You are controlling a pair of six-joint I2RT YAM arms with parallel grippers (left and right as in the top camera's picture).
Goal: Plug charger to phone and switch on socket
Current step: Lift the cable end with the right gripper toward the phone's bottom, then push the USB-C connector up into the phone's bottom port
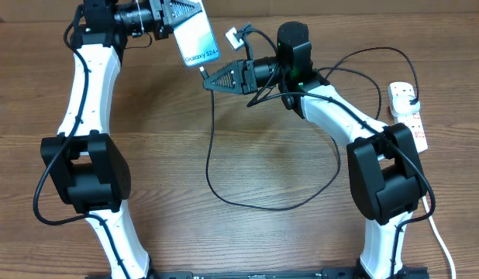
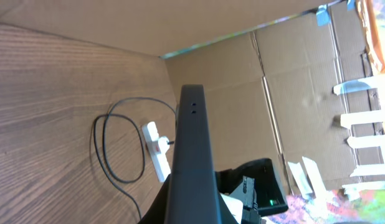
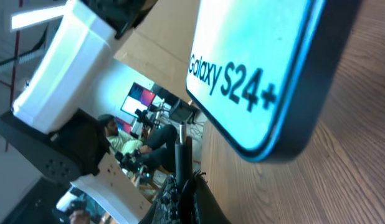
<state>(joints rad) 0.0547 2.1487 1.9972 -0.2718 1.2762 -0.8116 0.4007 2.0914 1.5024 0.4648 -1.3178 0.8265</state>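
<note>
While clamping the phone [image 1: 199, 40] by one short end in the left claw [image 1: 185, 17], both fingers pressed on it, holds it above the table [image 1: 146, 178], light-blue screen facing up. Shows the text "Galaxy S24+" at the free end, the end away from this claw. Pinches in the right claw [image 1: 207, 81], fingers closed together, the connector end of the charger [image 1: 209, 147], directly under that free end of the phone. Seen from the right wrist, points the connector tip [image 3: 179, 146] straight out ahead of the fingers, very near to the phone's edge; cannot tell if touching it or already inside the port. Lets the thin black cable drop from the right claw to the table and lie there in one wide loop behind the claw, beside its own arm. Leads then on to the black plug [image 1: 410, 97], seated in the socket [image 1: 415, 128], well apart from the right claw, far behind its wrist. Has small red switches [image 1: 420, 138] on the socket; cannot tell whether on or off. From the left wrist, sees the phone only edge-on, as a dark bar straight ahead of the claw, with the socket on the table far beyond it.
</note>
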